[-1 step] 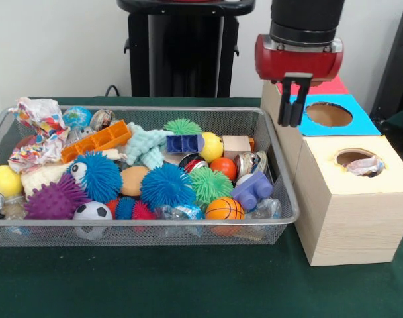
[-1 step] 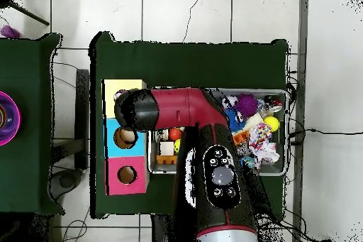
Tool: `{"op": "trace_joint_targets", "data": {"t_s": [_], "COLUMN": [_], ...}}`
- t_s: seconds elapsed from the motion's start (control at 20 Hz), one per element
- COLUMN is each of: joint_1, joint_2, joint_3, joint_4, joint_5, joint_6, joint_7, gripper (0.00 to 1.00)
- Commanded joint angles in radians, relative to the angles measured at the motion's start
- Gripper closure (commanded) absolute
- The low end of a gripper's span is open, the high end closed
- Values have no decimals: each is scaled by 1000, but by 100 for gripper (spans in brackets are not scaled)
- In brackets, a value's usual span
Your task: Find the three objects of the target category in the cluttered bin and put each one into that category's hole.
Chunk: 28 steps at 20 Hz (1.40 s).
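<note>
A: Where is the gripper [image 1: 293,101]?

B: At about two o'clock from the wire bin [image 1: 284,192], hanging over the near edge of the blue box top [image 1: 360,124], beside its hole [image 1: 328,114]. The jaws are close together, nearly shut, holding nothing and touching nothing I can see.

A: And the objects?

B: Balls and toys fill the bin on the green bench [image 1: 188,285]. Something crumpled sits in the hole of the wooden box [image 1: 350,205], at three o'clock from the bin.
</note>
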Motion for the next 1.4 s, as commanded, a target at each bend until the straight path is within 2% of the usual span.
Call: {"op": "trace_joint_targets", "data": {"t_s": [0.05,0.5,0.95,1.4], "joint_1": [44,70,105,165], "joint_2": [52,100,164,191], "joint_3": [61,48,31,-3], "joint_4": [46,54,13,-77], "joint_5": [14,30,44,88], "joint_6": [44,-60,-142,-77], "joint_7": [78,129,177,212], "gripper": [100,100,100,100]}}
